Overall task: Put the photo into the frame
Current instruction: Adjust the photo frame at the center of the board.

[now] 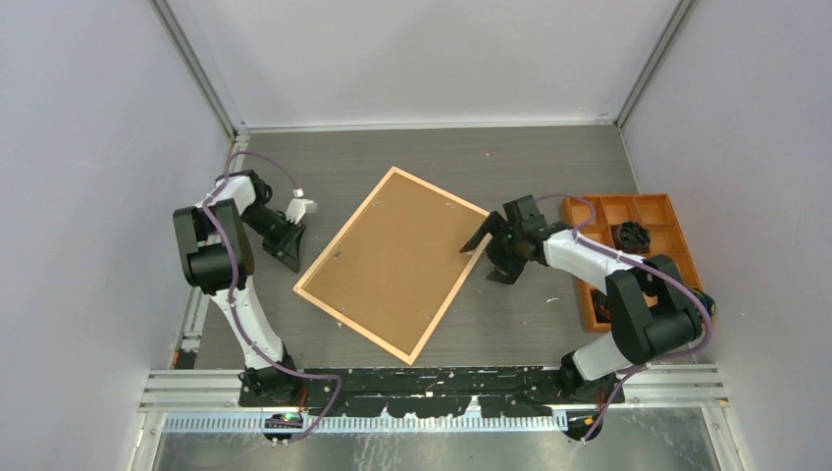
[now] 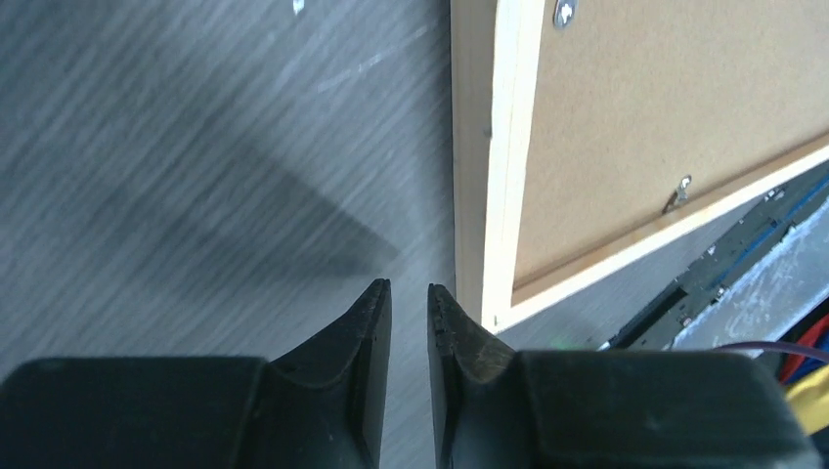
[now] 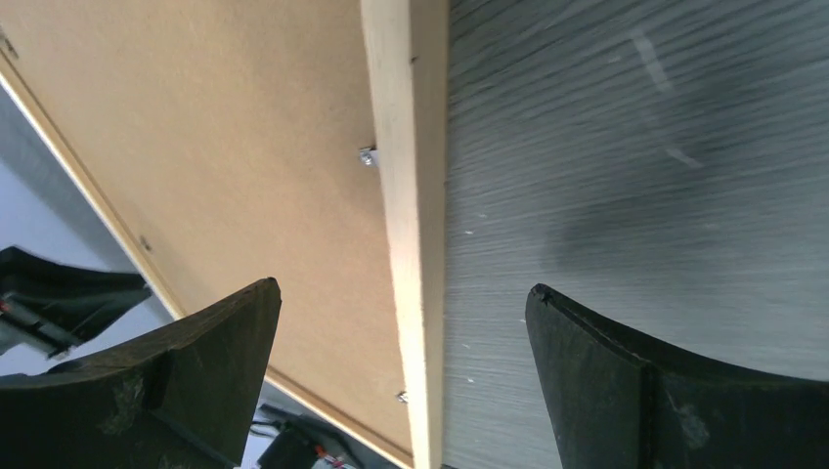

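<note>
- Grey wood-grain table (image 1: pixel 442 157); frame (image 1: pixel 345 227) flat at centre, photo (image 1: pixel 392 260) inside it, brown back up.
- Left gripper (image 2: pixel 410 293): fingers nearly together, slim gap, empty, just beside the frame's edge.
- Right gripper (image 3: pixel 403 293): fingers spread wide, straddling the opposite frame edge; contact unclear.

Right gripper (image 3: pixel 401 286) seen from the wrist: its two black fingers (image 3: pixel 186 371) stand wide apart, gripping nothing. Between them runs one light-wood rail of the frame (image 3: pixel 411 195). Left of the rail, a brown board (image 3: pixel 215 147) fills the frame, with a small metal clip (image 3: pixel 367 155) at its edge. Right of the rail lies grey tabletop (image 3: pixel 635 147).
</note>
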